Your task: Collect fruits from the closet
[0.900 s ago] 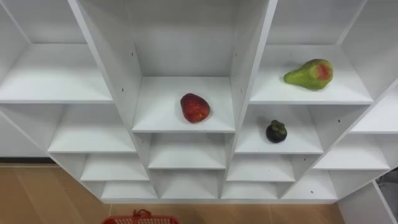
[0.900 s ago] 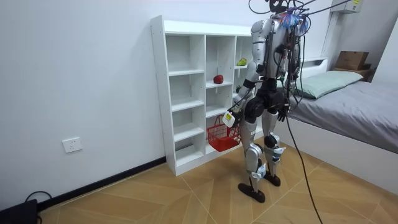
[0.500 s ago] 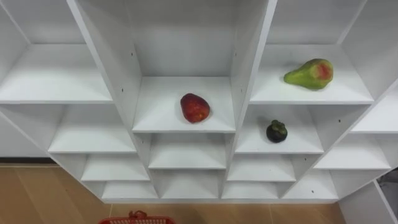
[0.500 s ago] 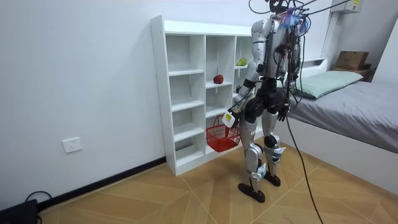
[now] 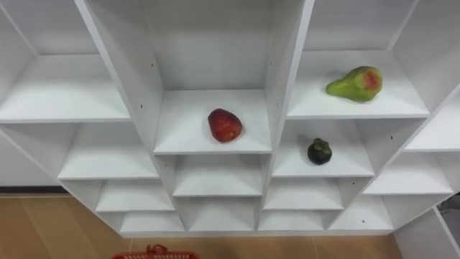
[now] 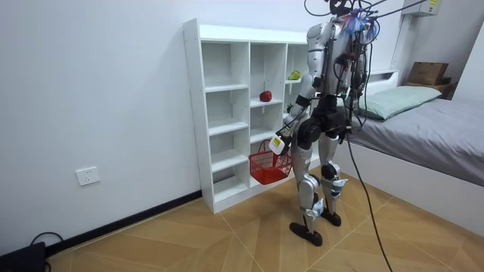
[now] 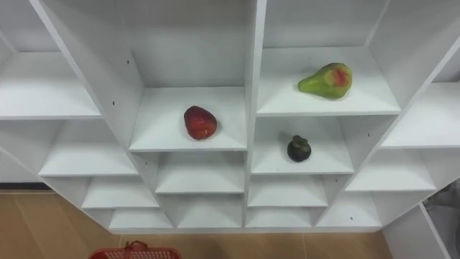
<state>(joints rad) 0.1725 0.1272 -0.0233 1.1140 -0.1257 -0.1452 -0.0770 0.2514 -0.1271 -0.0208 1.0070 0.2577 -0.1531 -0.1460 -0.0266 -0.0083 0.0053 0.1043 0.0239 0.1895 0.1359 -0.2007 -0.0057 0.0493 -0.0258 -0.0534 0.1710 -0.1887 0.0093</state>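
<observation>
**Before the shelves, basket in hand — nothing picked yet**

Stands close before the white closet (image 5: 284, 72), with a bed (image 6: 423, 128) behind, looking down into the open compartments. Carries a red basket (image 6: 268, 168) low on the left, clear of the floor, hung from the left hand (image 6: 278, 143). Too small in the room view to read the fingers singly, but judged to be curled round the handle from the way the basket hangs. Catches only the basket's rim at the bottom edge of the eye views, so cannot say what lies inside. Holds the right hand (image 6: 344, 136) down by the hip at the room view's right; cannot tell its state.

Finds three fruits, all on shelves:
- A red fruit (image 5: 225, 124) in the middle column, towards the front of its shelf.
- A green fruit with a red blush (image 5: 354, 83) lying on its side in the column to the right, on a slightly higher shelf.
- A small dark round fruit (image 5: 320, 151) in the compartment directly beneath the green one.

Reads as the very start of collecting — approach made, right hand just beginning to move. Calls next, most likely, for:
- raising the free right hand into one compartment, clear of the upright panels and the shelf above;
- closing round the fruit without nudging it, since all three look apt to roll;
- bringing it across to the basket on the left, or lifting the basket to meet it.
</observation>
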